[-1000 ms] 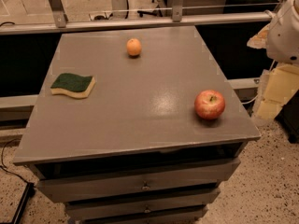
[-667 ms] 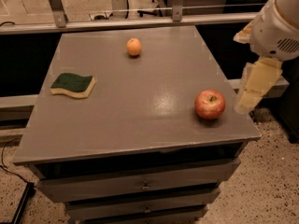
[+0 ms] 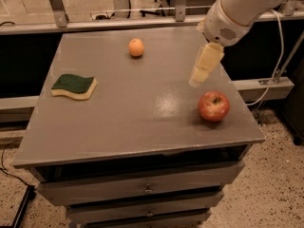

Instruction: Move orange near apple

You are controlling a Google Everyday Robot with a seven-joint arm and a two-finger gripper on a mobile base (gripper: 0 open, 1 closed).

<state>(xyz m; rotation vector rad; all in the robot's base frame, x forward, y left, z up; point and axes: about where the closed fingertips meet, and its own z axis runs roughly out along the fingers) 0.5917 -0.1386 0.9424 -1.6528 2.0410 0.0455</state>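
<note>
The small, round, plain orange (image 3: 136,47) lies on the grey table (image 3: 142,122) at upper centre of the frame, well to the left of my gripper (image 3: 195,81), which hangs right of centre above the red apple (image 3: 213,106). I cannot tell whether my gripper is clenched or released. The drawers (image 3: 147,186) below are closed.

Illumination is dim and warm, arriving from overhead. A broad, soft glare patch lies on the grey table (image 3: 118,127) just left of the apple (image 3: 213,106) (the apple itself carries a small highlight on its upper skin). The apple casts a short dark shadow at its base. The gripper (image 3: 199,76) hangs above the table's right part, near the apple, lit pale. The recess beneath the table top falls into deep shade.
</note>
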